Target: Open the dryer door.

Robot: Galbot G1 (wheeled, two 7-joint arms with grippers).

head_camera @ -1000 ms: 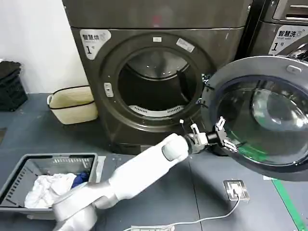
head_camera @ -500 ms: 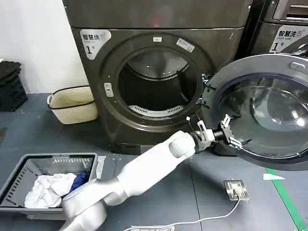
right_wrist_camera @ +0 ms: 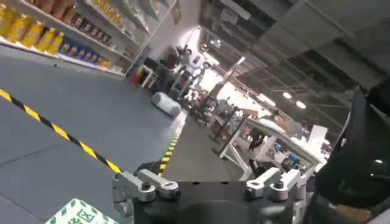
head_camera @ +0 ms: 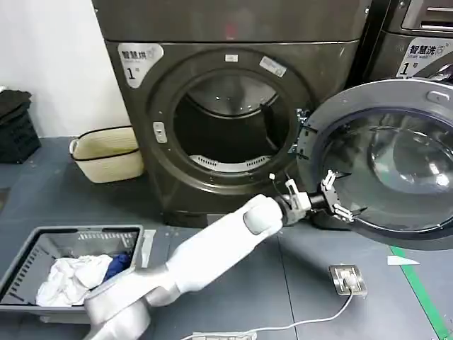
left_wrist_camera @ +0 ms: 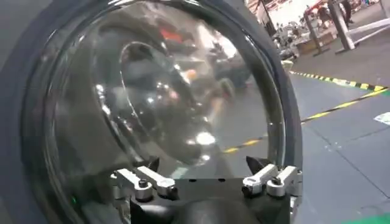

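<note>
The dark grey dryer point(head_camera: 141, 127) stands with its round drum opening point(head_camera: 226, 120) uncovered. Its door point(head_camera: 396, 163), a grey ring round a glass bowl, hangs swung out to the right on its hinge. My left arm reaches from the lower left across the floor, and my left gripper point(head_camera: 333, 198) is open at the door's lower inner rim; whether it touches, I cannot tell. In the left wrist view the door's glass bowl point(left_wrist_camera: 152, 91) is close ahead, beyond the spread left gripper point(left_wrist_camera: 204, 164). My right gripper point(right_wrist_camera: 204, 167) is open, empty, and faces the room.
A cream basket point(head_camera: 110, 152) sits left of the dryer. A grey laundry basket point(head_camera: 71, 232) with clothes is at the front left. A floor socket point(head_camera: 347, 278) with a cable lies below the door. A second machine point(head_camera: 417, 42) stands right; a black crate point(head_camera: 14, 127) far left.
The door has swung farther out to the right. My left gripper followed its lower rim rightward, then barely moved in the last half second.
</note>
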